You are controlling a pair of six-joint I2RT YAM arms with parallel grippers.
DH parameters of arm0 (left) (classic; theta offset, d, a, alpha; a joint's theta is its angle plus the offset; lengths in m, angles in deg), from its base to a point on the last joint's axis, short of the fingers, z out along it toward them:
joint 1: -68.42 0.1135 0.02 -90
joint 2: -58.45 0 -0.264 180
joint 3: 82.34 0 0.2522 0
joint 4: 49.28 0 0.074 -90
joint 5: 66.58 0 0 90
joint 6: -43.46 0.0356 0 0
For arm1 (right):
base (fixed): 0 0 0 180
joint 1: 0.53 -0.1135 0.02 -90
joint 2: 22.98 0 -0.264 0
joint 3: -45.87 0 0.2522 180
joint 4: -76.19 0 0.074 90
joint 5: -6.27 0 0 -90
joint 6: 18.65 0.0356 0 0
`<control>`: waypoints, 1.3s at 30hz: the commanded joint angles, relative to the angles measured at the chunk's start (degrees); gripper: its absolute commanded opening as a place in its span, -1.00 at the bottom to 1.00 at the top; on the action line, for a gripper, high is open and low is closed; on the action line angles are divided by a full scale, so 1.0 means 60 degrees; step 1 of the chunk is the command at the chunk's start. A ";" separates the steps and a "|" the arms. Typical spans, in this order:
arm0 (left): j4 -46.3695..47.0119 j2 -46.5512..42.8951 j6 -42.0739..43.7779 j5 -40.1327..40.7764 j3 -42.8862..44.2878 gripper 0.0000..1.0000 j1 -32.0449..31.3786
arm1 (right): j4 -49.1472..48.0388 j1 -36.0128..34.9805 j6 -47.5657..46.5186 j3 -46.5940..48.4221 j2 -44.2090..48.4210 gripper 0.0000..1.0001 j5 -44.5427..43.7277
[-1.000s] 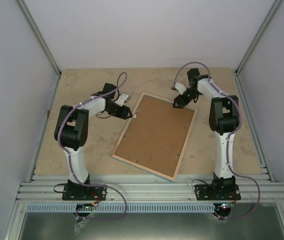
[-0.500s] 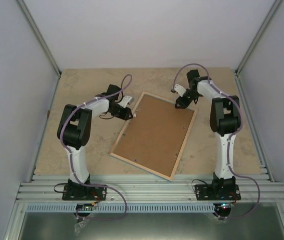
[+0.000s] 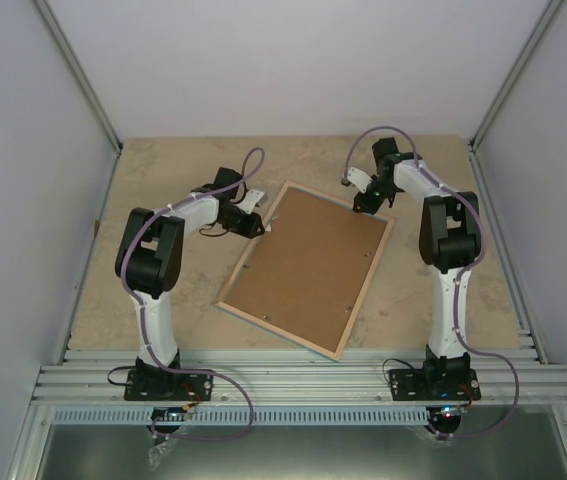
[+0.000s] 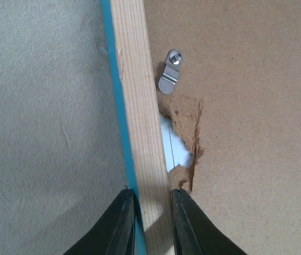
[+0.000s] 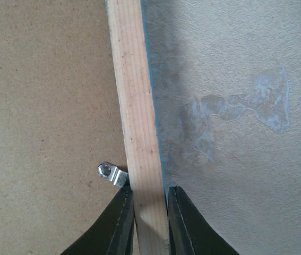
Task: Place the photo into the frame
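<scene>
Looks like a two-arm shift of the frame (image 3: pixel 278 331) flat on the table: move both ends together, or it racks. Left gripper (image 4: pixel 151 196): fingers (image 4: pixel 121 226) narrow, pinching the wooden rail (image 4: pixel 134 79) between them; clip (image 4: pixel 169 77) and torn backing board (image 4: pixel 246 106) just ahead. Right gripper (image 5: pixel 149 194): same pinch, second clip (image 5: pixel 111 174) ahead of its board-side finger. Photo not visible.

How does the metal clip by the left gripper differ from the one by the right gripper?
The left clip stands nearly along the frame, while the right clip lies across toward it. The backing board is torn beside the left clip and whole beside the right clip. Both are small silver tabs.
</scene>
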 commanded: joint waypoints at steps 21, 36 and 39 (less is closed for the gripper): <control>-0.0279 0.0334 0.0010 0.0598 -0.0352 -0.62 0.0123 | 0.0305 -0.0264 0.1756 0.0213 -0.1117 -0.56 0.0602; -0.0066 -0.0269 -0.0770 0.0219 -0.1275 -0.49 0.0272 | -0.0968 -0.0440 0.3052 0.1747 -0.1882 -0.39 0.0375; -0.0005 -0.0614 -0.0990 0.0079 -0.1595 -0.23 0.0567 | -0.1113 -0.0440 0.2828 0.2099 -0.1881 -0.31 0.0246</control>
